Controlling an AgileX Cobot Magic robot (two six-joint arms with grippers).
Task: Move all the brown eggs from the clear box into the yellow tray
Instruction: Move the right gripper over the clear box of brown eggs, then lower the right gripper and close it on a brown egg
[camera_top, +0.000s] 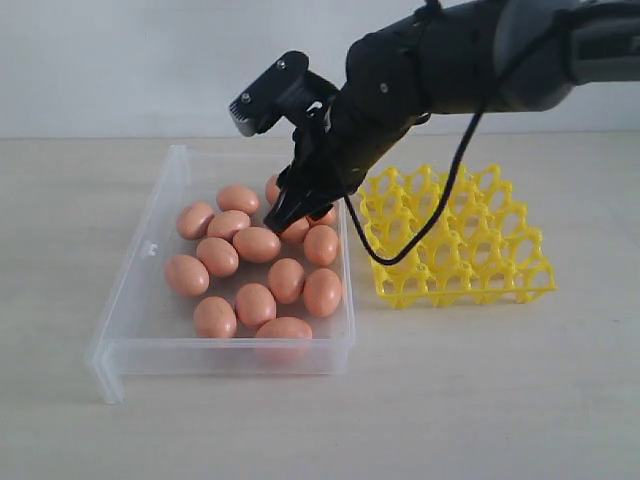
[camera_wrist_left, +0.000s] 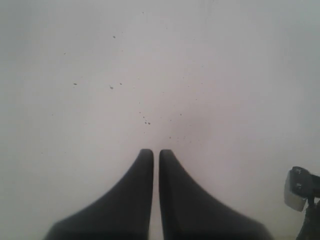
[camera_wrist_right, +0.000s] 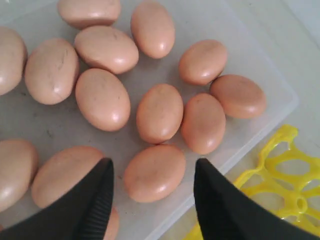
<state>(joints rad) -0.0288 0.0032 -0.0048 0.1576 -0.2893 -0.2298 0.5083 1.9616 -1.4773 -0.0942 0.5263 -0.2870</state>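
Several brown eggs lie loose in the clear box at the left of the table. The yellow tray stands to the right of the box, and I see no egg in its cups. My right gripper hangs open over the box's far right corner. In the right wrist view one egg lies between and below its fingers, which do not touch it. The tray's lattice shows beside the box wall there. My left gripper is shut with nothing in it, over a bare pale surface.
The box and tray sit on a pale wooden tabletop in front of a white wall. The right arm's black cable loops down in front of the tray. A small dark and grey object shows at the edge of the left wrist view.
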